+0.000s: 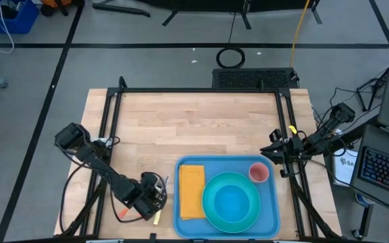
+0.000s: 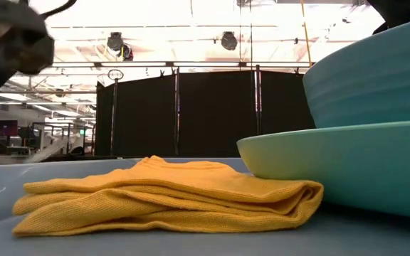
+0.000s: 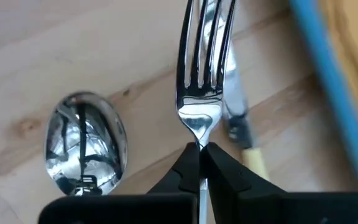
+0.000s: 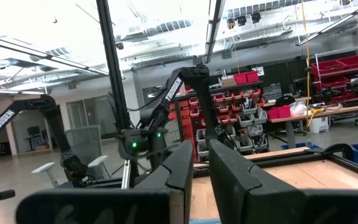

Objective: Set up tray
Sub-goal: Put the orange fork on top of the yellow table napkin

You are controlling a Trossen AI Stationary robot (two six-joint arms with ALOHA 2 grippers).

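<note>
Cutlery step in progress: left gripper (image 3: 200,163) is pinching a shiny steel fork (image 3: 201,68) by its neck, just left of the large flat light-blue plastic tray (image 1: 274,202).

The tray is sitting at lower centre of the high view, already carrying a folded yellow cloth napkin (image 1: 192,192), a round turquoise plate with a bowl on it (image 1: 231,201) and a small pink cup (image 1: 258,173). Judging from this, the fork is being lifted off the pale wooden table (image 1: 194,125); the next move calls for carrying it over the tray's raised rim, probably onto the napkin. A steel spoon (image 3: 87,148) and a cream-handled knife (image 3: 238,118) are lying beside the fork. Right gripper (image 4: 201,163) is waiting at the table's right edge, fingers nearly together on nothing. In the high view the left wrist is hiding the fork, and whether it is clear of the wood is hard to make out.
</note>
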